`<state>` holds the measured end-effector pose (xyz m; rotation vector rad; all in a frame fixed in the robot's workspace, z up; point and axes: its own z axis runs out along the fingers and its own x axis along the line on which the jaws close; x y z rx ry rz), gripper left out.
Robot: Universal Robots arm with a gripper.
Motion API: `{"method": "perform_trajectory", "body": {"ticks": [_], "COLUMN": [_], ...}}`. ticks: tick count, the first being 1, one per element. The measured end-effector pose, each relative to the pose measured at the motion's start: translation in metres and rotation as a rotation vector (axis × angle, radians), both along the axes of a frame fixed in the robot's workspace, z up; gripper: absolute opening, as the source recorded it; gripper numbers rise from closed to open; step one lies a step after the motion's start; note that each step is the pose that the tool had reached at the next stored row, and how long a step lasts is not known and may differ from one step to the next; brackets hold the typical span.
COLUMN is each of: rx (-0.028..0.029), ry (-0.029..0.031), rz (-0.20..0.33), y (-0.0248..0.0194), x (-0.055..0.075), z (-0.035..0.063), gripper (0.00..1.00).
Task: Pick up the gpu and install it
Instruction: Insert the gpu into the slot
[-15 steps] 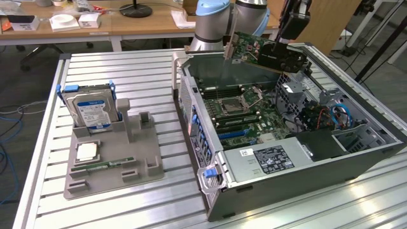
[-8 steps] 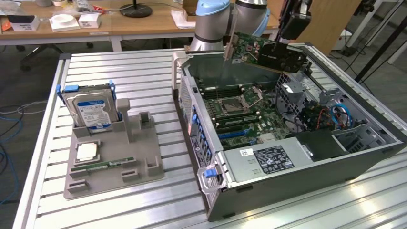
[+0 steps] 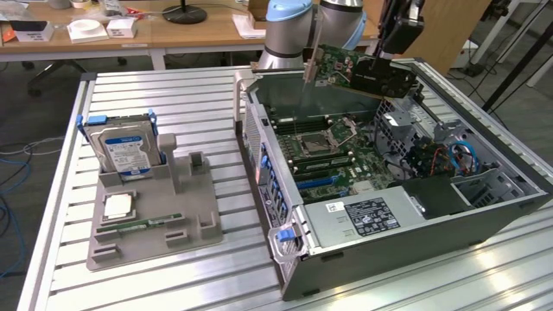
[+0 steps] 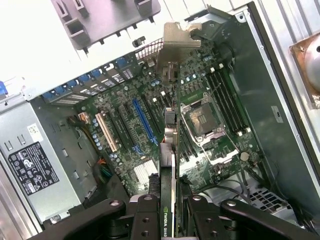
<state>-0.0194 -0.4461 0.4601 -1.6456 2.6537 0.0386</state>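
The gpu [image 3: 350,70], a green card with a black cooler block and a silver end bracket, hangs tilted in the air over the back of the open computer case [image 3: 484,214]. My gripper [image 3: 390,55] is shut on its cooler end from above. In the wrist view the gpu [image 4: 170,125] is edge-on, running from its bracket down to my gripper [image 4: 169,222], with one black finger [image 4: 145,215] on each side of it. It hovers above the motherboard [image 4: 125,105], between the blue slot [image 4: 144,120] and the CPU socket [image 4: 202,120], touching neither.
A grey parts tray [image 3: 194,227] at the exterior view's left holds an upright blue-labelled hard drive [image 3: 128,149], a CPU chip [image 3: 116,206] and a RAM stick [image 3: 142,225]. Inside the case are a power supply [image 3: 367,217], cables [image 3: 458,159] and memory slots [image 4: 222,97].
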Motion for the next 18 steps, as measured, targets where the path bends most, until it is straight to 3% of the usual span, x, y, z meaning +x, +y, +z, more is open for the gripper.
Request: {"method": "perform_trajectory", "body": {"ticks": [18], "rx": [0.0000], "ry": [0.0000], "rz": [0.069], "y": [0.0000], "x": [0.0000], "z": [0.0000], "gripper": [0.25]}}
